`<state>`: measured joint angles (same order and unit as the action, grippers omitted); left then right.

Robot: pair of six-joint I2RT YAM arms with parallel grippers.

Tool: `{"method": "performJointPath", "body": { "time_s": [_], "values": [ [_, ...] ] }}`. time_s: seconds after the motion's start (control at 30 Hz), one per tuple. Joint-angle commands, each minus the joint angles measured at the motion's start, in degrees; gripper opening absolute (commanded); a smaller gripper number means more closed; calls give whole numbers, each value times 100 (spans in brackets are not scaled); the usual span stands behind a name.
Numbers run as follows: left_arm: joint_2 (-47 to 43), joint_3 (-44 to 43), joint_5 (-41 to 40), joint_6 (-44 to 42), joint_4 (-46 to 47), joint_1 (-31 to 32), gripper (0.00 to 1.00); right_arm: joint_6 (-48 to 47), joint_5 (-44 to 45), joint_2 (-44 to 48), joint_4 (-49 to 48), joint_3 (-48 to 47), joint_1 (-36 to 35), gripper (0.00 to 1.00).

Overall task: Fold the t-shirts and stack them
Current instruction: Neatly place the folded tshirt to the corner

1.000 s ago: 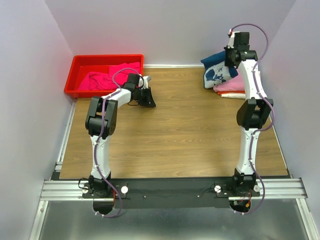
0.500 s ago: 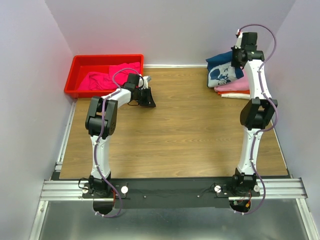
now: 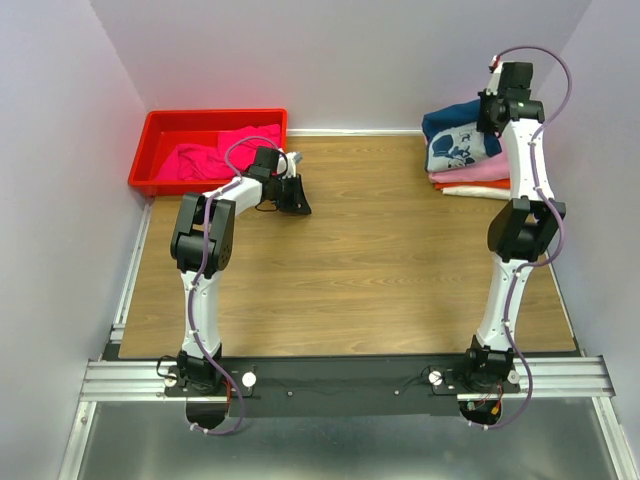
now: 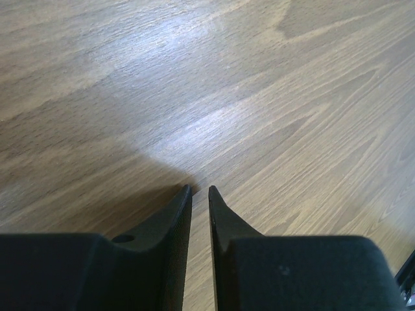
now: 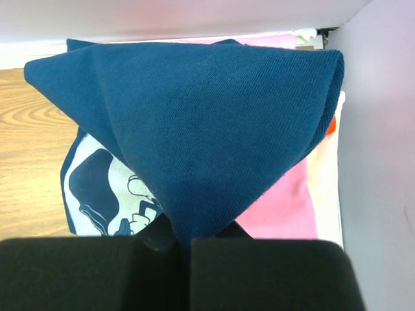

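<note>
Right arm: right gripper (image 3: 488, 122) has been carrying the navy tee (image 3: 455, 138) farther from the red bin (image 3: 150, 140).
Stack: navy tee is draping over the pink tee (image 3: 472, 172); magenta tee (image 3: 215, 155) is lying inside the red bin.
Left side: left gripper (image 3: 298, 203) is sitting just right of the red bin, fingers (image 4: 175, 214) nearly touching, gripping nothing.
Right wrist: jaws are pinching a bunched navy fold above the pink tee.

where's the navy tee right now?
Far right corner of the table in the top view: the navy t-shirt lies on the light pink t-shirt, a fold of it pinched in the right gripper.
</note>
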<state>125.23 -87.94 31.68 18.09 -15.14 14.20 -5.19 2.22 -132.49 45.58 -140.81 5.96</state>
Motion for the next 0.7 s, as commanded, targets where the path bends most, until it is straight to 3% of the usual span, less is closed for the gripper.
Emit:
{"method": "performJointPath", "body": {
  "time_s": [0.0, 0.13, 0.17, 0.2, 0.23, 0.27, 0.4, 0.67],
  "values": [
    [10, 119, -206, -104, -473, -5, 24, -70, 401, 188, -93, 10, 81, 0],
    [-16, 128, -215, -95, -482, -5, 24, -105, 1060, 56, -146, 1, 107, 1],
    [-42, 137, -215, -112, -482, -5, 24, -105, 1218, 4, -224, 36, 108, 5],
    [-60, 137, -206, -112, -473, -5, 25, -88, 1507, -31, -260, 45, 99, 18],
    [-95, 128, -206, -130, -464, 4, 25, -35, 1649, -58, -313, 54, 99, 47],
    [-130, 119, -180, -147, -455, 4, 25, 9, 1807, -84, -322, 45, 99, 99],
    [-428, 163, -171, -183, -254, 13, 28, 220, 2221, 20, -409, 194, 99, 100],
    [-1122, 224, -215, -34, 405, 66, 29, 325, 2143, 1161, -1269, 2150, 90, 100]
  ]
}}
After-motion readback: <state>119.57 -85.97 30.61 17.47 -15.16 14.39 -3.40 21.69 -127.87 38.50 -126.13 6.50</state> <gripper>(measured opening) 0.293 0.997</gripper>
